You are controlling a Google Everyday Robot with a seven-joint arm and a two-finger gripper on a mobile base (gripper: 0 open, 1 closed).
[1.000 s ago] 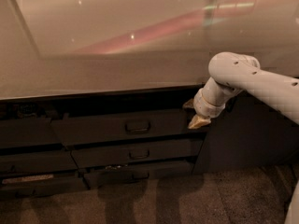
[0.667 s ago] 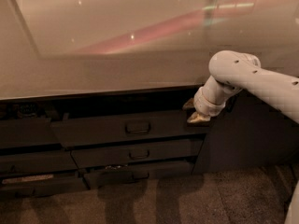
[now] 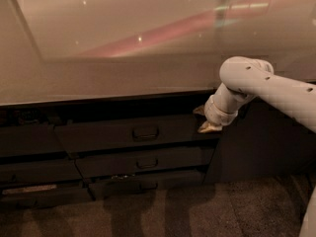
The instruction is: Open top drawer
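The top drawer (image 3: 108, 135) is the widest dark grey front just under the counter edge, with a small dark loop handle (image 3: 145, 133) at its middle. It stands out from the cabinet face, with a dark gap above it. My gripper (image 3: 207, 122) hangs from the white arm (image 3: 266, 85) at the drawer's upper right corner, to the right of the handle and apart from it. Its pale tips touch or sit just over the top edge of the drawer front.
A glossy pale countertop (image 3: 123, 53) fills the upper part of the view. Two narrower dark drawers (image 3: 143, 163) with similar handles sit below the top one. Plain dark panels (image 3: 29, 142) lie to the left and a dark cabinet side (image 3: 256, 147) to the right. Speckled carpet (image 3: 197, 211) is below.
My gripper has closed in place at the drawer's upper right corner. The drawer looks the same.
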